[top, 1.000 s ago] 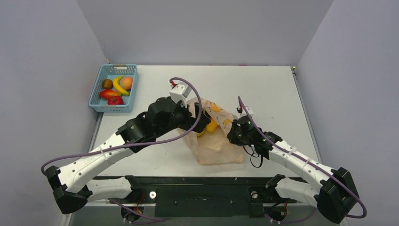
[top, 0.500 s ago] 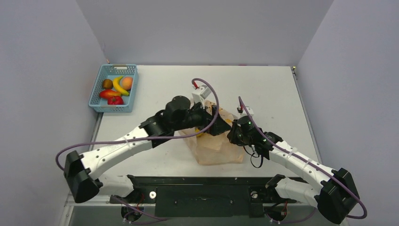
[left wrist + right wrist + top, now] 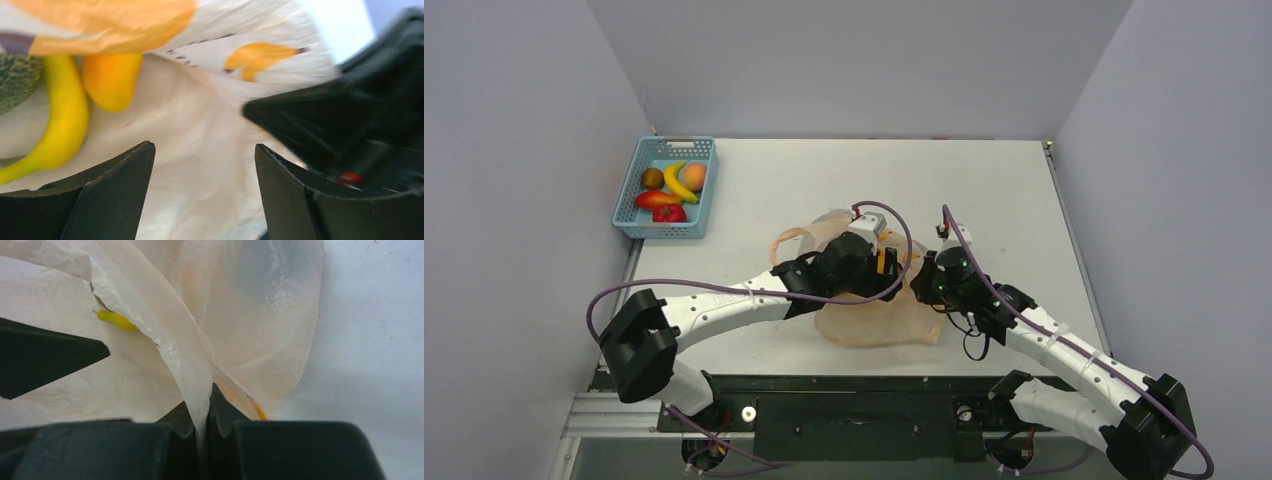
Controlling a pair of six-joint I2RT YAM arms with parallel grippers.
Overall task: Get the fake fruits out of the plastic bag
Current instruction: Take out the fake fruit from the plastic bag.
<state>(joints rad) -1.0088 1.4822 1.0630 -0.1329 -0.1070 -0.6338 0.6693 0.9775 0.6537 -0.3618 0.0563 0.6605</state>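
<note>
Right pincer pinches the plastic bag edge; left pincer gapes wide inside, near the banana.

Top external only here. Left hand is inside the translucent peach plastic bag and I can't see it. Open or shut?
Observer: Left wrist view shows the left hand open with nothing in its grip. Only the film of the thin translucent peach plastic bag lies ahead.
Operator: Any fruit near it?
Observer: Yes. A glossy yellow toy banana lies past the fingertip at that view's left side, with an orange toy fruit beside it.
Operator: Right hand?
Observer: Right wrist view shows the right hand shut on a fold of the bag's film.
</note>
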